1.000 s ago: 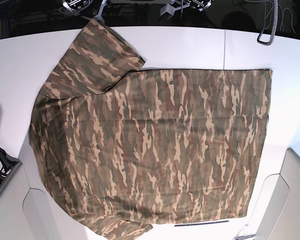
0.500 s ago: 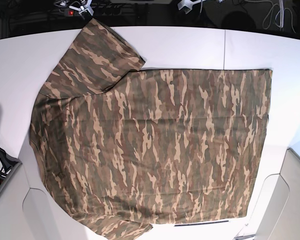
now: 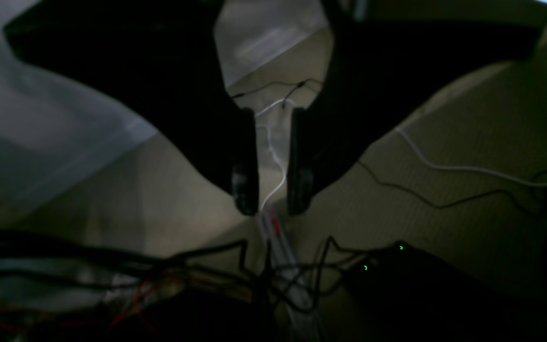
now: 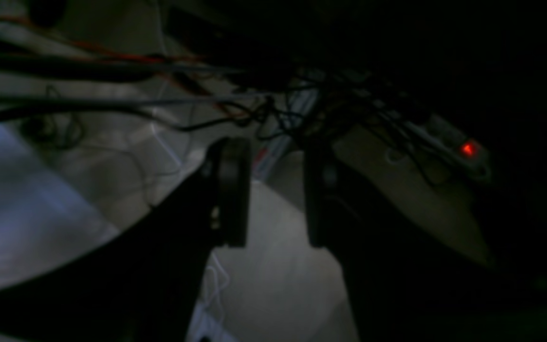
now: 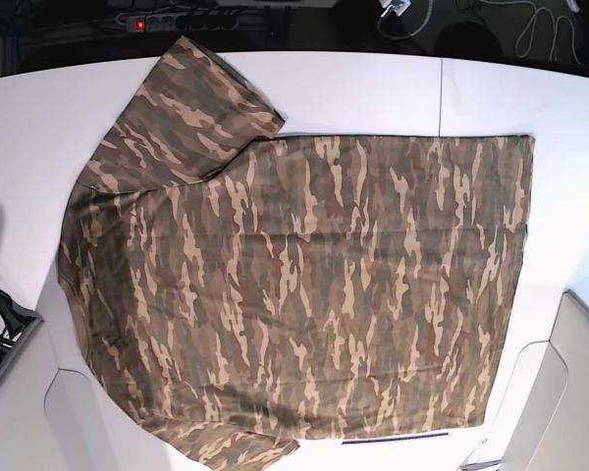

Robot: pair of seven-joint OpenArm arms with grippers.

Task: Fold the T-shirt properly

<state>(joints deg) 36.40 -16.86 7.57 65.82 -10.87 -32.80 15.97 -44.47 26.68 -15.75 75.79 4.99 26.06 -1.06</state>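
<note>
My left tool [image 3: 272, 194] hangs with its fingers parted by a narrow gap and nothing between them; my right tool [image 4: 273, 192] is likewise parted and empty. Both look down on floor cables behind the bench [image 5: 373, 93], clear of the cloth, so I judge no fold is begun. The T-shirt [image 5: 304, 285] lies spread flat across the bench, one sleeve toward the far edge, ready for gripping
</note>
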